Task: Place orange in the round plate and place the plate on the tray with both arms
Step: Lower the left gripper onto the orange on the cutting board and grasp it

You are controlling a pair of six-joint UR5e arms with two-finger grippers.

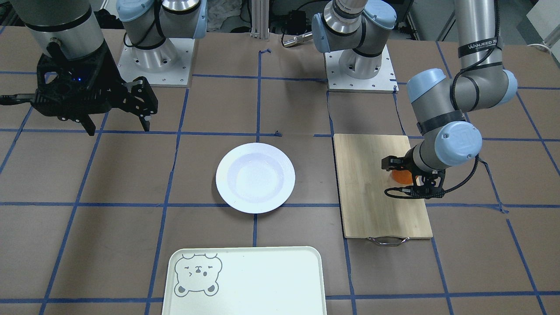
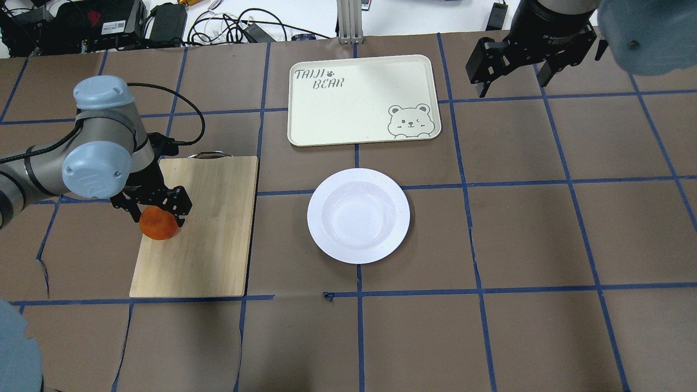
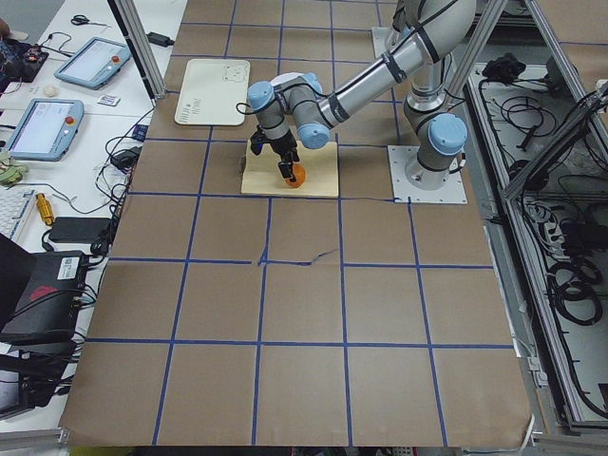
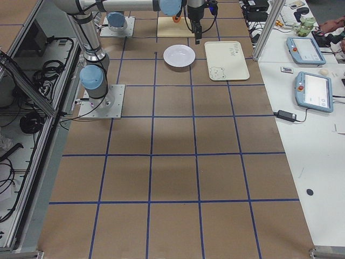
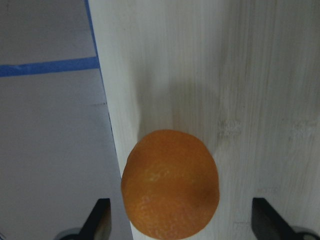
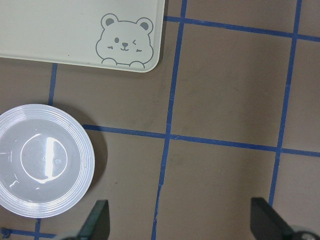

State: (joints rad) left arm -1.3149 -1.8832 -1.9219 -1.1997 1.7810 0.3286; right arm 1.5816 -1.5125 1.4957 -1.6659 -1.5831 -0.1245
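The orange [image 2: 158,224] rests on the bamboo cutting board [image 2: 212,228], close to the board's edge [image 5: 170,182]. My left gripper [image 2: 157,213] is lowered around it, open, with a finger on each side and a gap to the skin [image 5: 180,227]. The white round plate [image 2: 321,213] sits empty in the middle of the table, its rim also in the front view [image 1: 227,175]. The cream tray [image 2: 348,103] with the bear face lies beyond the plate, empty. My right gripper [image 2: 513,87] hangs open high above the table beside the tray, holding nothing [image 6: 180,225].
The cutting board [image 1: 367,197] has a metal handle [image 1: 388,240] on the end toward the tray side. Blue tape lines cross the brown table cover. Both arm bases [image 1: 361,65] stand at the table's robot-side edge. Cables and electronics [image 2: 81,24] lie past the far edge.
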